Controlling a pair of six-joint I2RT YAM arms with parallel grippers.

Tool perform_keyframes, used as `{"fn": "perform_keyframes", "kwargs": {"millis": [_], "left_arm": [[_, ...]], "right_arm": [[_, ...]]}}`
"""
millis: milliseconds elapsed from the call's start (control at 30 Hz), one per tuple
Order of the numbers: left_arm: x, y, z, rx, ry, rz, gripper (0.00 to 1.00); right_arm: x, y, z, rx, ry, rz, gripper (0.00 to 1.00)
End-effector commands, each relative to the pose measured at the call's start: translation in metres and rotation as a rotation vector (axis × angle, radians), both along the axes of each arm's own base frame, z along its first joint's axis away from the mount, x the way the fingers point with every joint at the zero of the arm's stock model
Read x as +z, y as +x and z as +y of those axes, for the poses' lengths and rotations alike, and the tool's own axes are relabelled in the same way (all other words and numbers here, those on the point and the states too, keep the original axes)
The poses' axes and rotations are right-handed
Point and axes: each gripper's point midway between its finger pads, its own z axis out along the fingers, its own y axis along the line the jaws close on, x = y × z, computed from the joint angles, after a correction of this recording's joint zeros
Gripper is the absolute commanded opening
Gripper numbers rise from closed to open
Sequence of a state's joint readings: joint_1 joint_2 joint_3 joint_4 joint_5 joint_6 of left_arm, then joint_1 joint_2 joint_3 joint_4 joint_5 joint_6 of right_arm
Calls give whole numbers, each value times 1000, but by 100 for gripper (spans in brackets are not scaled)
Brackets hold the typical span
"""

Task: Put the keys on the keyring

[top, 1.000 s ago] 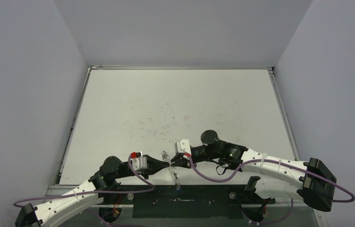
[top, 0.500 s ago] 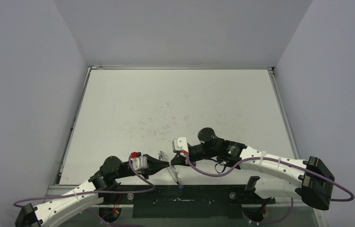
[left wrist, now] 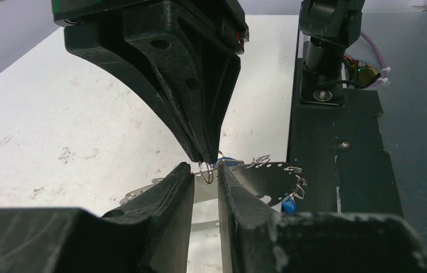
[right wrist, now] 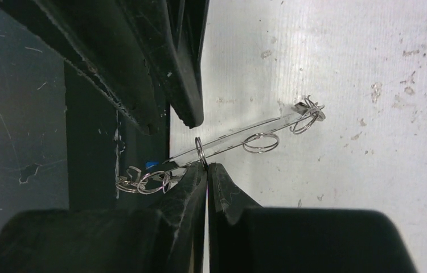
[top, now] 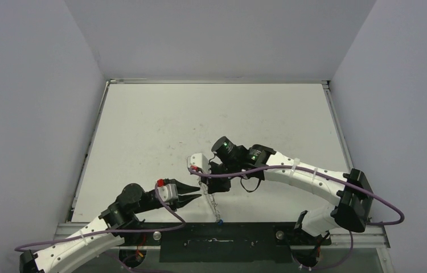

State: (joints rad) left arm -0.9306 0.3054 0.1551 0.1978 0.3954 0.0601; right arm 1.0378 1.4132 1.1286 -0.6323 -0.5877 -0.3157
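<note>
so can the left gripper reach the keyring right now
Probably yes: the left gripper, jaws slightly apart, sits right by the keyring; only the right gripper pinching it crowds the spot.

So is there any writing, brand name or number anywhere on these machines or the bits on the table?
None readable: the left gripper, the right gripper, the keyring and the table show no words, numbers or logos.
The green spots on the right arm are lights, not print.

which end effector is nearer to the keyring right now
Right. The right end effector is shut on a small loop of the keyring, touching it. The left end effector sits close beside the hoop, jaws apart, gripping nothing.
</note>
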Motion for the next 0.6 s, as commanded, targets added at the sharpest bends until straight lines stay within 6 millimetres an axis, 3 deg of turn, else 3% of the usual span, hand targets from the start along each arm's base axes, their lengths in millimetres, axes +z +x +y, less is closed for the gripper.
{"fn": "perform_keyframes", "kwargs": {"millis": [0, 300, 567], "left_arm": [[7, 4, 4, 28, 46, -2, 22], [4, 0, -3, -10, 46, 29, 23], [-3, -4, -11, -52, 41, 67, 20]], "right_arm": [[13, -2, -3, -37, -79, 18, 0], [22, -8, 20, -44, -52, 18, 0], [22, -7, 26, -58, -36, 27, 0]]}}
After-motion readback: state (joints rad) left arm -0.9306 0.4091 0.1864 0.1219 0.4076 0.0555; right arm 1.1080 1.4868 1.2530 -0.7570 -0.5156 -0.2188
